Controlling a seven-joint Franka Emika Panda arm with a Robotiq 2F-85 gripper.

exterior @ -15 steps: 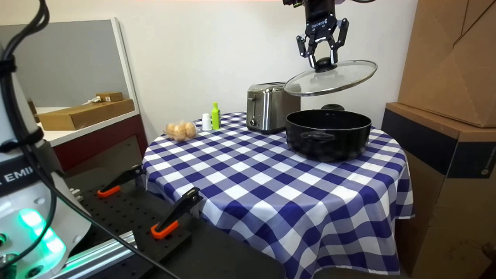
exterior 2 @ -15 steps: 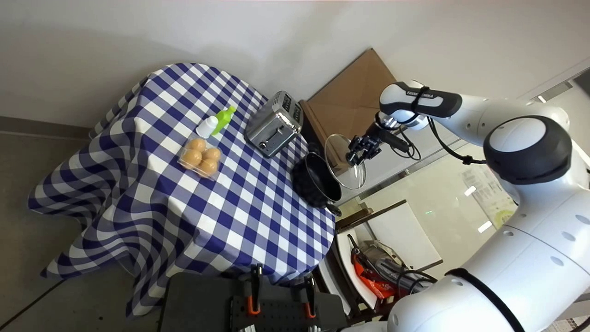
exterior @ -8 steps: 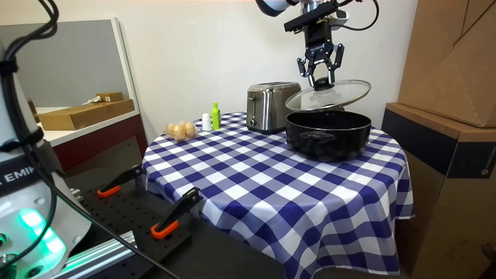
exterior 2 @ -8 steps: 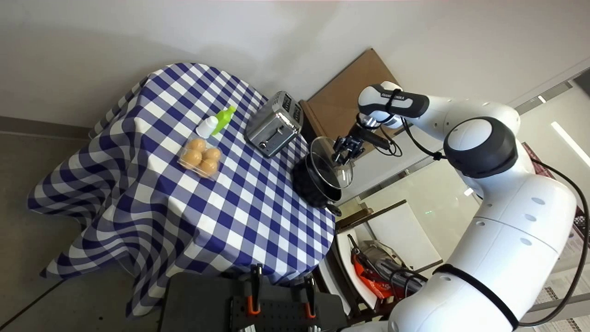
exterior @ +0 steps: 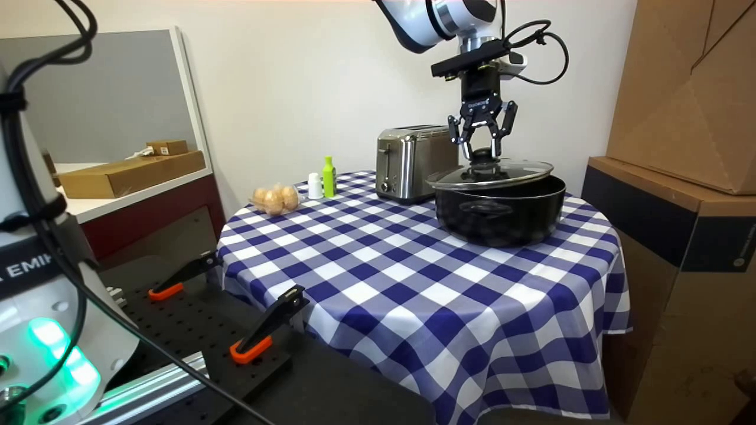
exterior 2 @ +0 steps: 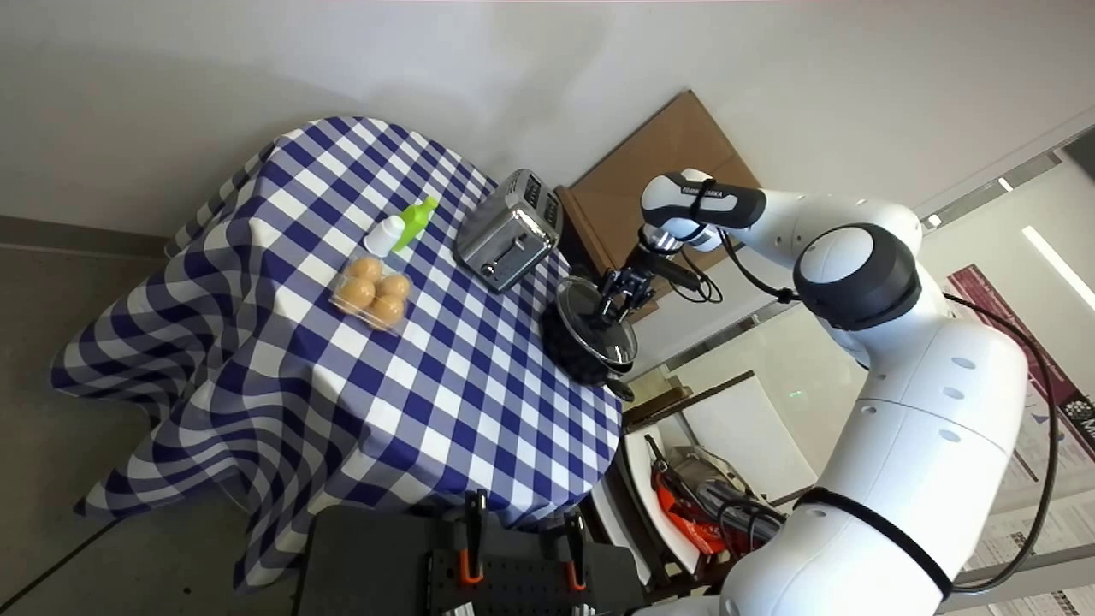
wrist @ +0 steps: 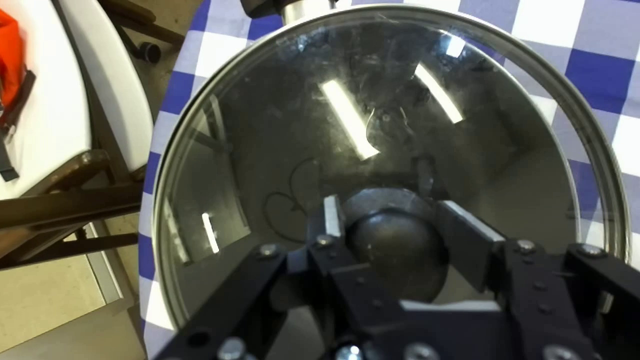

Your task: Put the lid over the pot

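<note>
The clear glass lid (exterior: 522,170) with its metal rim sits just over the black pot (exterior: 502,219) at the table's right. It is tilted, its left side lower, and shifted left so the pot's right rim shows. Whether its low edge touches the pot, I cannot tell. My gripper (exterior: 482,154) is shut on the lid's dark knob from above. In an exterior view the lid (exterior 2: 590,321) covers most of the pot (exterior 2: 565,349). In the wrist view the gripper (wrist: 389,210) has the knob between its fingers, and the lid (wrist: 280,130) hides most of the pot.
A steel toaster (exterior: 413,165) stands close beside the pot. Eggs in a clear pack (exterior: 274,199), a white bottle (exterior: 315,186) and a green bottle (exterior: 329,177) stand farther left on the checked tablecloth (exterior: 366,254). Cardboard boxes (exterior: 673,283) stand beyond the table's right edge.
My gripper has come down with the lid, from well above the pot to its rim, drifting slightly left in an exterior view. The pot and other objects have not moved.
</note>
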